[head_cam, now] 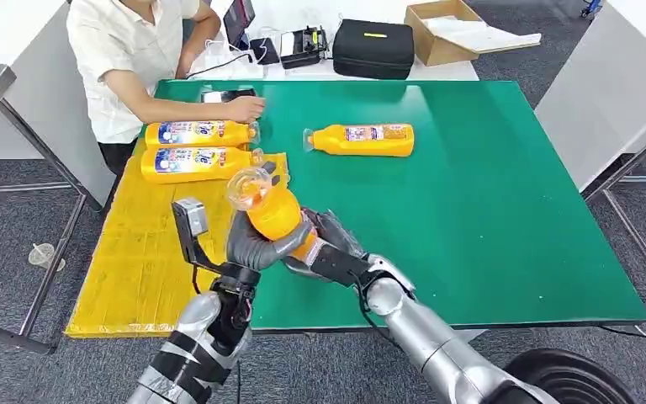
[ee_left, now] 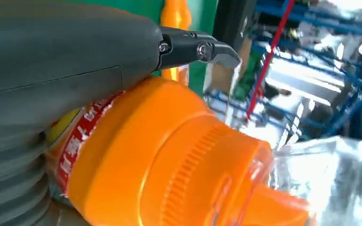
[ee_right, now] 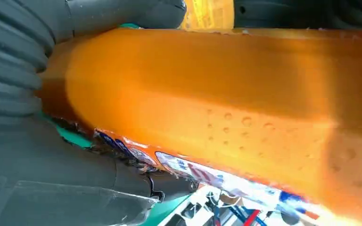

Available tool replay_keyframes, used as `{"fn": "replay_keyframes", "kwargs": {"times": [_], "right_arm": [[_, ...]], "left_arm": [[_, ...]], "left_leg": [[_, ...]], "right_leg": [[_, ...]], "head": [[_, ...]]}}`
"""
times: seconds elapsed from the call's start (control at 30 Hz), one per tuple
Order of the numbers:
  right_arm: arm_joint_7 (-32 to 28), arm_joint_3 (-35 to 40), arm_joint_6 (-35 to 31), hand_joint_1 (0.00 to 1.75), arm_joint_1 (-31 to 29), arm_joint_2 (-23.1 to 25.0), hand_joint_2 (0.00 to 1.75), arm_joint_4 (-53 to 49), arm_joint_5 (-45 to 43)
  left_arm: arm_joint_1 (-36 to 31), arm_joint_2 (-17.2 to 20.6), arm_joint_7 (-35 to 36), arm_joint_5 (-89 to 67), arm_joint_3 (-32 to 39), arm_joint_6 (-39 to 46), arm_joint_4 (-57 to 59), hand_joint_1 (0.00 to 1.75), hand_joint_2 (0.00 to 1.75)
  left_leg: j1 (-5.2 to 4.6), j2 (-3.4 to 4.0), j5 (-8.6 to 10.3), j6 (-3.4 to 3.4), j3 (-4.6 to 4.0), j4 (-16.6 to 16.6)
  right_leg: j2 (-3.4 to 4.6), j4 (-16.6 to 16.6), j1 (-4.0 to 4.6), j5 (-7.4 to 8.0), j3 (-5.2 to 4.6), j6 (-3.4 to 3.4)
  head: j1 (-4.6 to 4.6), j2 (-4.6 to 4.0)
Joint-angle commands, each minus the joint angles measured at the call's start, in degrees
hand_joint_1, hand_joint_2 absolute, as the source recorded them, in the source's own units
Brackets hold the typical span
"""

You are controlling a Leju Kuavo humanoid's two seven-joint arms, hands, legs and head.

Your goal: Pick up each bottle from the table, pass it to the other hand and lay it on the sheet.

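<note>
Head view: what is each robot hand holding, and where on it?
Both hold one orange bottle: left robot hand around its upper body below the cap, right robot hand at its lower body.

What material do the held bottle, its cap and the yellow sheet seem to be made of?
Held bottle: probably glossy orange plastic; the right wrist view shows soft highlights and moulded raised dots on it.
Cap: clear, shiny plastic, it seems; orange shows through.
Yellow sheet: somewhat shiny, with faint ribs; perhaps corrugated plastic board or foam, uncertain.

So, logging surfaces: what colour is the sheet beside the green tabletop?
Yellow: the flat yellow sheet, clearest in the head view.
</note>
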Motion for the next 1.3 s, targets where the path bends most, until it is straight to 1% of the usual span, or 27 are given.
{"fn": "replay_keyframes", "kwargs": {"times": [0.03,0.1,0.13,0.17,0.2,0.3,0.33,0.37,0.4,0.43,0.53,0.57,0.63,0.7,0.77,0.8,0.87,0.9,0.93,0.97,1.1,1.13,1.17,1.2,1.23,1.27,1.3], "right_arm": [[-1.15,1.34,3.98,1.75,-1.37,-0.44,1.75,-0.94,-4.36],[-1.26,0.51,3.95,1.75,-0.85,-0.50,1.75,-1.20,-4.74],[-1.25,0.12,3.62,1.54,-0.56,-0.50,1.75,-1.31,-4.69],[-1.23,-0.71,3.26,0.26,0.02,-0.49,1.75,-1.28,-4.78],[-1.19,-1.26,2.97,0.00,0.45,-0.40,1.75,-1.17,-4.85],[-0.79,-2.90,1.42,0.00,1.59,0.06,1.75,-1.02,-4.72],[-0.41,-3.86,-1.03,0.00,2.32,0.47,1.75,-1.11,-4.09],[-0.23,-4.36,-2.03,0.00,2.84,0.74,1.75,-1.14,-3.66],[0.22,-5.00,-3.37,0.00,3.21,0.92,1.75,-0.94,-3.07],[0.42,-5.53,-3.96,0.00,3.52,1.05,1.75,-0.75,-2.94],[0.55,-7.24,-5.91,0.00,4.61,1.24,1.75,0.08,-2.37],[0.64,-8.39,-6.23,0.00,5.16,1.65,0.00,0.34,-3.02],[0.59,-9.79,-6.70,0.00,5.94,2.06,0.00,0.95,-3.27],[0.50,-11.09,-7.26,0.00,6.71,2.38,0.00,1.50,-3.62],[0.42,-13.45,-10.46,0.00,8.73,2.73,0.00,1.58,-3.64],[0.05,-13.93,-11.24,0.00,9.58,2.47,0.00,1.67,-3.41],[-0.48,-16.19,-14.11,0.00,11.02,2.60,0.00,1.76,-3.07],[-0.78,-17.31,-18.82,0.00,11.76,2.43,0.00,1.57,-0.94],[-1.32,-19.20,-21.47,0.00,11.75,2.47,0.00,2.23,0.62],[-1.83,-20.64,-20.76,0.00,11.59,2.63,0.00,2.45,1.20],[-1.88,-20.90,-20.48,0.00,11.35,2.96,0.00,2.35,1.51],[-1.84,-21.51,-21.50,0.00,11.39,3.22,0.00,2.28,2.27],[-1.95,-22.03,-24.77,0.00,11.35,3.11,0.00,2.16,4.18],[-2.72,-23.75,-28.84,0.00,11.15,3.10,0.00,2.19,6.05],[-3.24,-24.94,-30.02,0.00,11.09,2.97,0.00,1.89,6.59],[-3.75,-26.17,-34.27,0.00,11.08,2.60,0.00,1.20,9.02],[-3.88,-27.86,-34.68,0.00,11.06,2.14,0.00,0.32,9.24]], "left_arm": [[-2.81,1.33,-2.25,-4.33,-5.49,-2.62,3.80,1.75,1.75],[-2.73,1.42,-2.38,-4.83,-5.35,-2.29,3.25,1.75,1.75],[-2.53,1.44,-2.62,-5.11,-5.15,-2.03,2.77,1.75,1.75],[-2.23,1.81,-2.86,-5.46,-4.87,-2.03,1.61,1.75,1.75],[-2.00,2.08,-2.81,-5.56,-4.61,-1.98,0.96,1.75,1.75],[-1.22,2.61,-2.73,-5.77,-3.94,-1.81,-0.53,1.75,1.75],[-0.86,2.90,-2.96,-7.02,-3.78,-0.24,-1.18,1.75,1.75],[-0.45,2.96,-2.92,-7.24,-3.38,0.16,-1.80,1.75,1.75],[-0.33,3.39,-3.21,-9.08,-3.60,1.71,-2.39,1.75,1.75],[-0.20,3.63,-3.58,-10.55,-3.79,3.01,-2.88,1.75,1.75],[0.45,4.16,-4.03,-13.29,-3.59,5.35,-4.52,1.75,1.75],[0.73,4.22,-4.22,-14.03,-3.34,6.27,-5.06,1.75,1.75],[1.22,4.23,-4.72,-15.59,-3.01,8.41,-6.20,1.75,1.75],[1.52,4.24,-4.81,-16.17,-2.41,9.76,-6.75,1.75,1.75],[2.36,4.69,-5.00,-17.17,-0.54,13.67,-7.80,1.75,1.75],[2.61,5.42,-5.03,-17.11,-0.03,13.61,-8.45,1.75,1.75],[3.11,6.59,-5.39,-19.95,0.89,16.90,-9.22,1.75,1.75],[2.53,8.47,-6.54,-30.30,-0.08,25.30,-8.79,1.75,1.75],[1.98,10.92,-4.73,-43.39,-0.23,32.92,-8.18,1.75,1.75],[2.54,10.89,-5.41,-44.43,2.64,30.59,-8.41,1.75,1.75],[2.67,10.36,-5.68,-44.87,3.12,29.98,-8.38,1.75,1.75],[2.04,11.08,-4.07,-51.25,2.28,33.76,-7.26,1.75,1.75],[1.28,12.03,-1.05,-57.34,1.76,36.04,-5.79,1.75,1.75],[0.83,13.75,1.88,-62.21,2.97,34.94,-4.97,1.75,1.75],[0.41,14.72,2.90,-65.14,3.90,34.02,-4.17,1.75,1.75],[-1.17,16.45,7.09,-73.18,3.57,33.51,-1.56,1.75,1.75],[-2.43,17.30,8.82,-76.67,4.83,31.62,0.41,1.75,1.75]], "left_leg": [[0.02,0.05,-0.07,0.00,0.11,0.02],[0.01,0.08,-0.13,0.00,0.20,0.04],[0.02,0.04,-0.09,0.00,0.15,0.02],[-0.01,0.05,-0.05,0.00,0.10,0.00],[0.03,0.07,-0.14,-0.01,0.23,0.04],[0.00,0.03,-0.04,0.00,0.08,-0.02],[0.04,0.08,-0.13,-0.02,0.24,0.02],[0.03,0.09,-0.11,-0.02,0.21,-0.01],[0.08,0.19,-0.27,-0.03,0.45,0.07],[0.03,0.15,-0.12,-0.02,0.20,0.00],[0.07,0.17,-0.22,-0.03,0.39,0.05],[0.09,0.14,-0.25,-0.03,0.39,0.09],[0.02,0.05,-0.08,0.00,0.17,-0.03],[0.01,0.07,-0.09,-0.01,0.19,-0.04],[0.06,0.11,-0.20,-0.01,0.34,0.02],[0.02,0.05,-0.10,0.00,0.22,-0.05],[0.07,0.10,-0.19,-0.03,0.43,-0.06],[0.03,0.03,-0.10,-0.02,0.28,-0.09],[0.01,0.01,-0.06,-0.01,0.15,-0.06],[0.04,0.07,-0.10,-0.04,0.32,-0.11],[0.05,0.22,-0.15,-0.04,0.26,-0.03],[0.04,0.11,-0.10,-0.02,0.14,-0.02],[0.05,0.14,-0.14,-0.02,0.25,-0.01],[0.04,0.05,-0.07,-0.02,0.17,-0.04],[0.06,0.08,-0.12,-0.02,0.25,-0.03],[0.01,0.10,-0.05,-0.01,0.15,-0.07],[0.04,0.19,-0.13,-0.02,0.28,-0.04]], "right_leg": [[-0.03,0.00,0.05,-0.07,0.12,-0.15],[-0.02,0.02,0.05,-0.12,0.20,-0.21],[-0.04,0.00,0.05,-0.09,0.16,-0.16],[-0.01,-0.01,0.02,-0.05,0.09,-0.13],[-0.04,0.01,0.08,-0.13,0.24,-0.23],[-0.03,-0.02,0.03,-0.04,0.07,-0.13],[-0.03,0.00,0.08,-0.12,0.24,-0.24],[0.00,-0.03,0.07,-0.09,0.21,-0.20],[0.02,0.01,0.16,-0.21,0.45,-0.39],[0.06,-0.03,0.07,-0.08,0.19,-0.20],[0.01,0.01,0.14,-0.18,0.39,-0.35],[-0.03,0.02,0.17,-0.21,0.41,-0.37],[-0.04,-0.05,0.06,-0.06,0.18,-0.17],[-0.03,-0.05,0.05,-0.08,0.19,-0.19],[-0.03,-0.03,0.11,-0.17,0.37,-0.29],[-0.05,-0.07,0.06,-0.09,0.24,-0.20],[-0.04,-0.10,0.13,-0.16,0.46,-0.32],[-0.06,-0.10,0.07,-0.09,0.29,-0.22],[-0.05,-0.06,0.04,-0.06,0.15,-0.15],[-0.03,-0.11,0.08,-0.09,0.31,-0.24],[0.12,-0.03,0.10,-0.08,0.21,-0.26],[0.03,-0.02,0.08,-0.07,0.12,-0.19],[0.01,-0.02,0.10,-0.11,0.23,-0.25],[-0.04,-0.03,0.06,-0.08,0.15,-0.20],[-0.04,-0.04,0.09,-0.10,0.24,-0.25],[0.03,-0.04,0.03,-0.04,0.10,-0.16],[0.08,-0.03,0.07,-0.09,0.22,-0.25]], "head": [[0.00,0.00],[0.00,0.00],[0.00,0.00],[0.00,0.00],[0.00,0.00],[0.00,0.00],[0.00,0.00],[0.02,0.00],[0.00,0.00],[0.00,0.00],[0.02,0.00],[0.00,0.00],[0.00,0.00],[0.00,0.00],[0.00,0.00],[0.00,0.00],[0.00,0.00],[0.00,0.00],[0.00,0.00],[0.00,0.00],[0.00,0.00],[0.00,0.00],[0.00,0.00],[0.00,0.00],[0.00,0.00],[0.02,0.00],[0.00,0.00]]}}
